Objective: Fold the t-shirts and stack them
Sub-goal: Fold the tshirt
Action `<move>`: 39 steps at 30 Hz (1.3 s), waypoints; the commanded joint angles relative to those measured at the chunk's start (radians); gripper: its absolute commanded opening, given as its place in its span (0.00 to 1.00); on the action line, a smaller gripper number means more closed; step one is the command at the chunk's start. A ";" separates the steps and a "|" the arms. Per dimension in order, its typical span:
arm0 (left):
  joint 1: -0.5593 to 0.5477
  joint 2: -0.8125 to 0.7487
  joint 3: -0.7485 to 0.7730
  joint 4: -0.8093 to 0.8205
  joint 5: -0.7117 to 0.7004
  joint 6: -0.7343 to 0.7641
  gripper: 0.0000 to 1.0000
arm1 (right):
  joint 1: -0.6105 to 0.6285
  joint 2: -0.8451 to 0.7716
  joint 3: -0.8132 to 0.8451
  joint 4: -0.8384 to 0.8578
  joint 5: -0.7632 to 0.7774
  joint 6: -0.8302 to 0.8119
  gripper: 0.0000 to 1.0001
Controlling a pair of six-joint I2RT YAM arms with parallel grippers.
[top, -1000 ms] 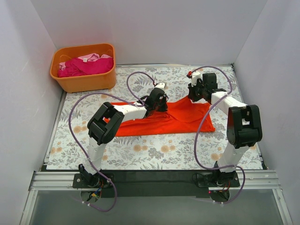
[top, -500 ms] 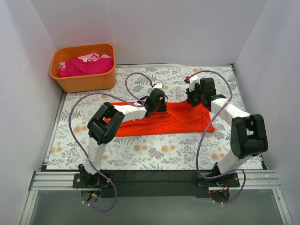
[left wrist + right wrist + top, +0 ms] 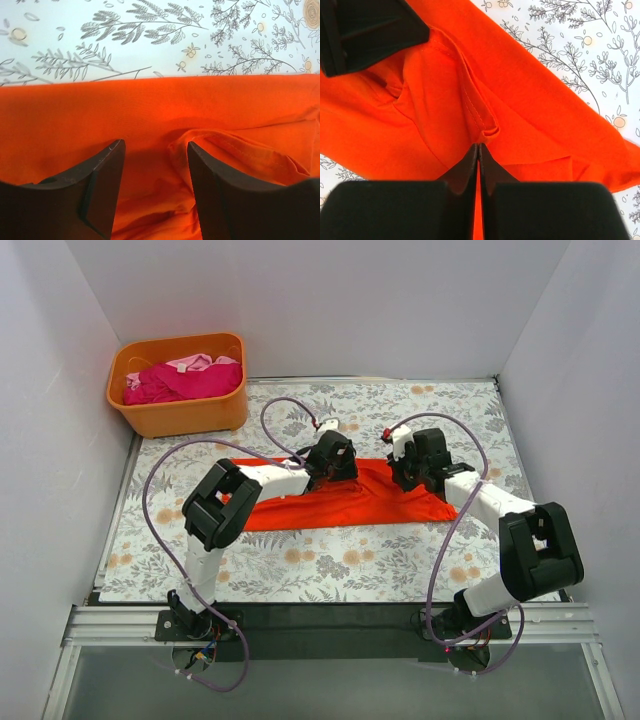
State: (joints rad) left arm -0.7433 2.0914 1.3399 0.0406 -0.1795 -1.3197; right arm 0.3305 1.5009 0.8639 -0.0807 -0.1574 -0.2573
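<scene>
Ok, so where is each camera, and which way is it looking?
Top camera: up high behind the robot, looking down at the table, the orange-red t-shirt and the tub; the left arm and right arm show whole.
Left wrist camera: on the left wrist, looking down at the shirt; the left gripper shows, jaws apart.
Right wrist camera: on the right wrist, looking down too; the right gripper shows, pinched shut on a shirt fold.
Both wrist views share the t-shirt and table.

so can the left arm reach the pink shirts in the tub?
Probably yes. The left gripper is open over the orange shirt, holding nothing, and nothing stands between it and the tub. The pink shirts lie uncovered. Only the stretch to that corner is doubtful.
</scene>
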 commanded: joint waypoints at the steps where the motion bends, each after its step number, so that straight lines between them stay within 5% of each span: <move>1: 0.007 -0.139 -0.031 -0.033 -0.048 -0.036 0.50 | 0.012 -0.059 -0.043 0.015 0.038 0.010 0.08; 7: 0.021 -0.272 -0.108 -0.062 -0.066 -0.059 0.50 | 0.019 -0.096 -0.127 0.035 0.064 0.023 0.14; 15: 0.028 -0.490 -0.251 -0.120 -0.087 -0.041 0.50 | 0.019 -0.162 -0.169 0.018 0.033 0.131 0.38; 28: 0.073 -0.777 -0.490 -0.208 -0.186 -0.010 0.50 | 0.001 -0.021 0.033 0.062 0.070 0.302 0.37; 39: 0.076 -0.875 -0.599 -0.269 -0.198 -0.038 0.51 | 0.005 0.124 0.028 0.164 -0.123 0.447 0.30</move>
State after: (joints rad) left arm -0.6701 1.2716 0.7597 -0.2028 -0.3416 -1.3449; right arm 0.3336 1.6321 0.8997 0.0078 -0.1833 0.1356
